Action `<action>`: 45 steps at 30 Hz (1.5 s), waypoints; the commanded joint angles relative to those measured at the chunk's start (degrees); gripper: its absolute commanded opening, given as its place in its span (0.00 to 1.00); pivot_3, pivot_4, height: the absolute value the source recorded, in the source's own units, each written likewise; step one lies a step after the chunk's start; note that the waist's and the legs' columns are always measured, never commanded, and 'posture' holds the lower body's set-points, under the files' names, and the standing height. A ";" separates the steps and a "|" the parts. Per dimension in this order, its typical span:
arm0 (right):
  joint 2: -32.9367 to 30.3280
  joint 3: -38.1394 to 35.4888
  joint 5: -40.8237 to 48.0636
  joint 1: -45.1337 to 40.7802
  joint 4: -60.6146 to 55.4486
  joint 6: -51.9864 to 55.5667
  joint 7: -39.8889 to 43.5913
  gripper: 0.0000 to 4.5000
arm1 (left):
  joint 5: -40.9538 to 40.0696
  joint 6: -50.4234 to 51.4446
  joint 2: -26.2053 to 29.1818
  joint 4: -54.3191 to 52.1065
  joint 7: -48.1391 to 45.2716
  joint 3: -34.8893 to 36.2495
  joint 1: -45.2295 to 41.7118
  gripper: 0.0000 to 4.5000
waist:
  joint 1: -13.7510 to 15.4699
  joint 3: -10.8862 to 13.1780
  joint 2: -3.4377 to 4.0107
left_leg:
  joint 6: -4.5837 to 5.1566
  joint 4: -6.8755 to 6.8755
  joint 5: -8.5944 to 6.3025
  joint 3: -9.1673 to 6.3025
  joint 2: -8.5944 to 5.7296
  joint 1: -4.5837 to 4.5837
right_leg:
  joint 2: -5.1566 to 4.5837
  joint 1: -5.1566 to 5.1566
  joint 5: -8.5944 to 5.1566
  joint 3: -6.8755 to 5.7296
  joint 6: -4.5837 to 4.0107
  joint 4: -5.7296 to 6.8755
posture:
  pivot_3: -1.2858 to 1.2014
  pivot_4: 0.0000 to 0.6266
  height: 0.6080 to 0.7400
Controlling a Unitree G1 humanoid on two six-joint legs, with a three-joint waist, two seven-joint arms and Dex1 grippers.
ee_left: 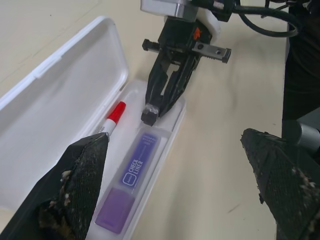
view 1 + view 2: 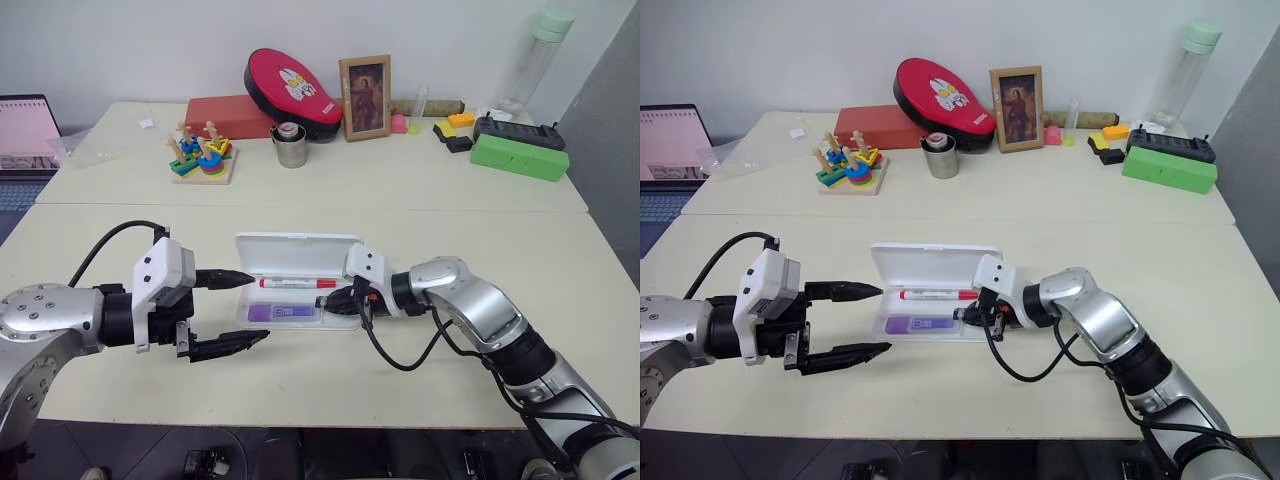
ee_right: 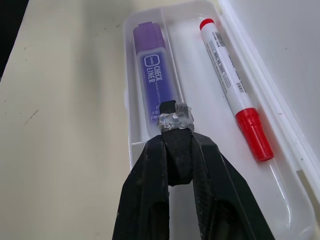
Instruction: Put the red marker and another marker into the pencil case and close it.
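Note:
The pencil case (image 2: 295,250) lies open at the middle of the near table, its lid raised at an angle. The red marker (image 2: 297,283) rests in the far compartment and the purple marker (image 2: 283,312) in the near one; both show clearly in the right wrist view, the red marker (image 3: 232,85) beside the purple marker (image 3: 155,70). My right gripper (image 2: 324,299) is shut on a small black object, its tips just above the right end of the tray, over the purple marker's end. My left gripper (image 2: 256,308) stands wide open at the case's left end, empty.
On the far table stand a wooden stacking toy (image 2: 203,154), a metal cup (image 2: 290,145), a red pad (image 2: 290,92), a framed picture (image 2: 365,97), a green box (image 2: 519,156) and a tall bottle (image 2: 540,55). A laptop (image 2: 25,132) sits at the far left.

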 commanded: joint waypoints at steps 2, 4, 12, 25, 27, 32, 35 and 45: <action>-1.23 -0.98 0.41 0.37 -1.66 -1.03 1.44 0.06 | -0.27 -0.61 0.26 -0.41 0.12 0.39 -0.98 1.00 | 0.00 0.00 0.00 | 0.00 0.00 0.00 0.00 0.00 0.00 | 0.00 0.00 0.00 0.00 0.00 0.00 | 0.52 0.24 1.00; -2.18 -0.95 0.29 0.68 -1.85 -1.13 1.96 0.06 | -0.14 -0.63 0.42 -0.27 0.08 0.00 -1.56 1.00 | 0.02 0.00 0.00 | 0.00 0.00 0.00 0.00 0.00 0.00 | 0.00 0.00 0.00 0.00 0.00 0.00 | 0.52 0.24 1.00; -2.84 -1.45 0.79 1.19 -2.79 -0.92 2.34 0.46 | 0.42 -0.94 0.68 0.65 -0.62 -1.03 -2.93 1.00 | 0.02 0.00 0.00 | 0.00 0.00 0.00 0.00 0.00 0.00 | 0.00 0.00 0.00 0.00 0.01 0.00 | 0.52 0.24 1.00; 4.44 -17.17 16.42 -4.72 -6.23 1.91 2.35 1.00 | -1.31 0.64 -0.60 0.07 1.84 1.39 -3.32 1.00 | -0.16 0.01 0.01 | 0.00 -0.01 0.00 0.00 0.00 0.00 | 0.00 0.00 0.00 0.00 0.01 0.01 | 0.52 0.24 1.00; 6.40 -20.19 18.42 -7.78 -4.61 2.82 0.16 1.00 | -2.76 1.57 -1.45 -0.08 3.40 3.01 -3.18 1.00 | -0.27 0.01 0.02 | 0.00 0.00 0.00 0.00 0.00 0.00 | 0.00 0.00 0.01 0.01 0.00 0.04 | 0.52 0.24 1.00; 9.81 -20.25 10.82 -18.30 10.83 0.10 -9.33 0.81 | -8.03 4.00 -5.69 -1.25 9.47 8.18 -2.40 1.00 | -0.26 0.00 0.00 | 0.00 0.00 0.00 0.00 0.00 0.02 | 0.00 0.01 0.02 0.00 -0.01 0.04 | 0.52 0.24 1.00; 11.28 -17.63 4.77 -22.78 20.64 -3.18 -13.53 0.63 | -10.12 4.66 -6.96 -1.79 12.51 11.35 -1.99 1.00 | -0.15 0.02 0.02 | 0.00 -0.02 0.00 0.00 0.00 0.02 | 0.00 0.00 0.02 0.00 -0.03 0.03 | 0.52 0.24 1.00; 9.92 -6.85 -4.91 -21.93 24.61 -8.39 -7.34 0.12 | -14.81 4.93 -8.67 -3.43 16.66 16.50 1.99 1.00 | -0.08 0.02 0.03 | -0.01 -0.08 0.01 0.02 0.00 -0.20 | 0.00 -0.26 0.03 0.01 -0.04 0.04 | 0.52 0.24 1.00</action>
